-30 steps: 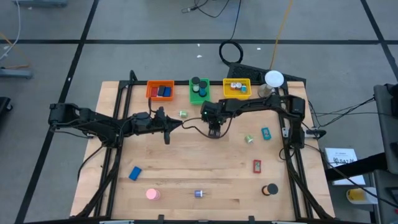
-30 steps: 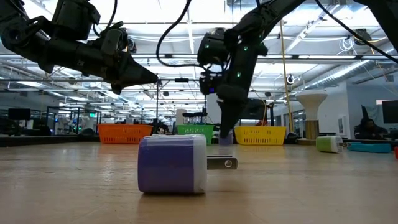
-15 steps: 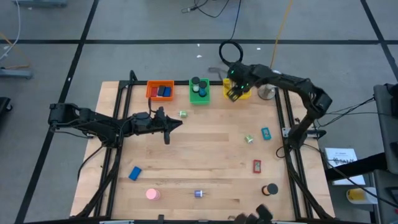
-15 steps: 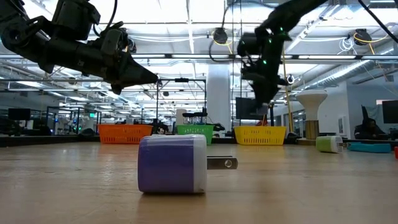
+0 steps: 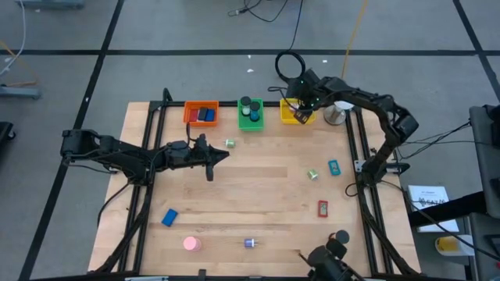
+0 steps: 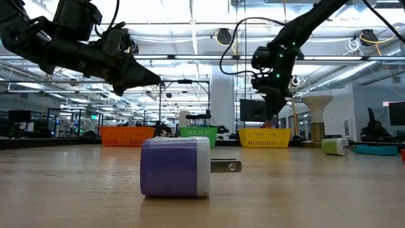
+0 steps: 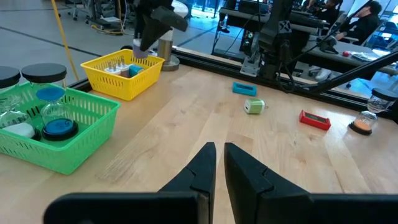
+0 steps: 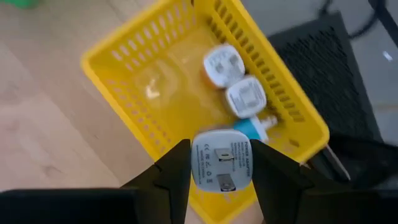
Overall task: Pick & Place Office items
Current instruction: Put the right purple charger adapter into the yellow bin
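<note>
My right gripper (image 8: 221, 177) hangs over the yellow bin (image 5: 297, 113) at the table's far edge, shut on a light purple plug adapter (image 8: 221, 163). In the bin (image 8: 155, 81) lie two white adapters (image 8: 222, 64) and a blue one (image 8: 252, 127). My left gripper (image 5: 225, 155) hovers shut above the table's middle left, touching nothing. Loose items rest on the wood: a purple adapter (image 5: 250, 243), a blue block (image 5: 169, 217), a pink round piece (image 5: 191, 243), a red piece (image 5: 323, 208) and a teal piece (image 5: 334, 166). My right gripper pinches the light purple adapter by two opposite sides (image 8: 198, 163) between its two fingers (image 8: 175, 168). The fingers slant steeply down from above. The adapter's labelled face with a metal prong (image 8: 227, 183) shows between them. It is lifted clear above the yellow bin's near wall.
An orange bin (image 5: 201, 114) and a green bin (image 5: 250, 113) stand beside the yellow one along the far edge. A white-domed metal stand (image 5: 337, 109) is right of the yellow bin. A black-and-orange round piece (image 5: 341, 237) lies near right, and small green pieces (image 5: 312, 174) lie mid-table.
My right gripper has swung from the table's middle toward the far edge, risen, rolled, and stopped over the yellow bin. My left arm has kept still.
</note>
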`<state>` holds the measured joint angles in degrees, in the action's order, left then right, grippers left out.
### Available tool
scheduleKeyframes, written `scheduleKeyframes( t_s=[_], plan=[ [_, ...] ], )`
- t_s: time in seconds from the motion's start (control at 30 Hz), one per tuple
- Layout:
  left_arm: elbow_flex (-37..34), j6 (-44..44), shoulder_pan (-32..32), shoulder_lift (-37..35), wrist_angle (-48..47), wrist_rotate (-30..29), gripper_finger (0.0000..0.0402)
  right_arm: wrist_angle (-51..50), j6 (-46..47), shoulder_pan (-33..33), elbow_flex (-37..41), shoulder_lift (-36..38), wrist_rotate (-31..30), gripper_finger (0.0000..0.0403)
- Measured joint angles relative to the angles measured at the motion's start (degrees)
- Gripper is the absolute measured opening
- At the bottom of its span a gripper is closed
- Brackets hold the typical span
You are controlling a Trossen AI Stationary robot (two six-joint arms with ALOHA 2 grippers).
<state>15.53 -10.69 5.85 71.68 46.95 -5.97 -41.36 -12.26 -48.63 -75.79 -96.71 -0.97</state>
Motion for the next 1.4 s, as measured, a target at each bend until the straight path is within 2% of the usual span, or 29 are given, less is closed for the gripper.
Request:
scheduleKeyframes(
  t_s=[0.3,0.6,0.77,1.4],
  plan=[
    [0.00,-0.01,0.02,0.00,0.00,0.01,0.0033,-0.35,-2.43,-0.87,0.00,-0.16,1.31,0.0133],
    [0.00,-0.01,0.02,0.00,0.01,0.01,0.0033,-1.29,-12.33,-0.91,-0.02,-6.10,1.28,0.0133],
    [0.00,-0.01,0.01,0.00,0.01,0.00,0.0033,-1.33,-15.08,-0.89,-0.02,-6.58,1.27,0.0133],
    [0.00,-0.01,-0.01,0.00,0.00,0.01,0.0033,-2.21,-16.97,-2.36,-0.02,-6.62,1.31,0.0149]
  ],
)
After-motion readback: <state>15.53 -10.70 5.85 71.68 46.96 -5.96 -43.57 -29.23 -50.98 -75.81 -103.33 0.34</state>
